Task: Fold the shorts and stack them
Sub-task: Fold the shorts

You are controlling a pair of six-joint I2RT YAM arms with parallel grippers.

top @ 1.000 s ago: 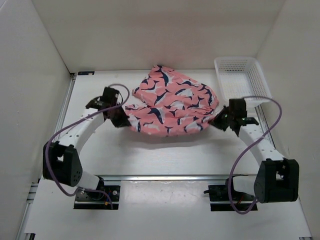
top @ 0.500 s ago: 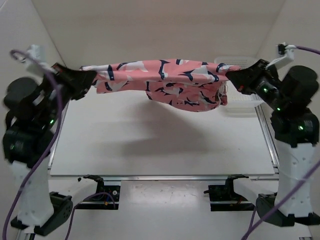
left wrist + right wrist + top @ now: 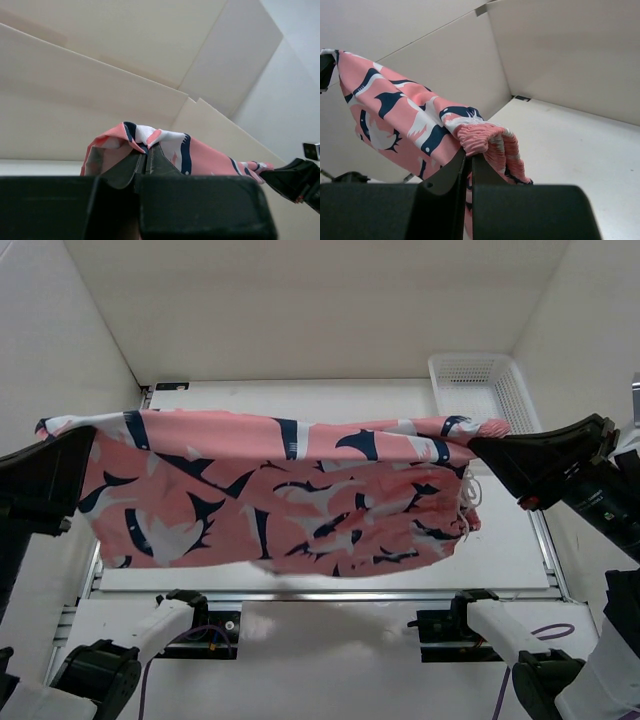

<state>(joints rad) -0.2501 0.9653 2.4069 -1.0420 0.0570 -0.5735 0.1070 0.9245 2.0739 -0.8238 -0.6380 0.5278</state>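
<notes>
The salmon-pink shorts (image 3: 270, 490) with navy and white fish shapes hang stretched in the air between both arms, high above the table. My left gripper (image 3: 88, 440) is shut on their left corner; its wrist view shows the cloth (image 3: 165, 145) pinched at the fingertips (image 3: 146, 150). My right gripper (image 3: 478, 445) is shut on the ribbed pink waistband (image 3: 490, 137) at the right end, seen at its fingertips (image 3: 469, 154). A white drawstring dangles at the right edge (image 3: 466, 502). The cloth hides much of the table's front.
A white mesh basket (image 3: 485, 390) stands at the table's back right corner. The white table (image 3: 300, 400) is walled on the left, right and back. Arm bases and purple cables lie at the near edge.
Both arms have risen and come toward the camera with the shorts, spreading wider apart. The shorts, earlier bunched on the table, now hang open as a broad sheet.
</notes>
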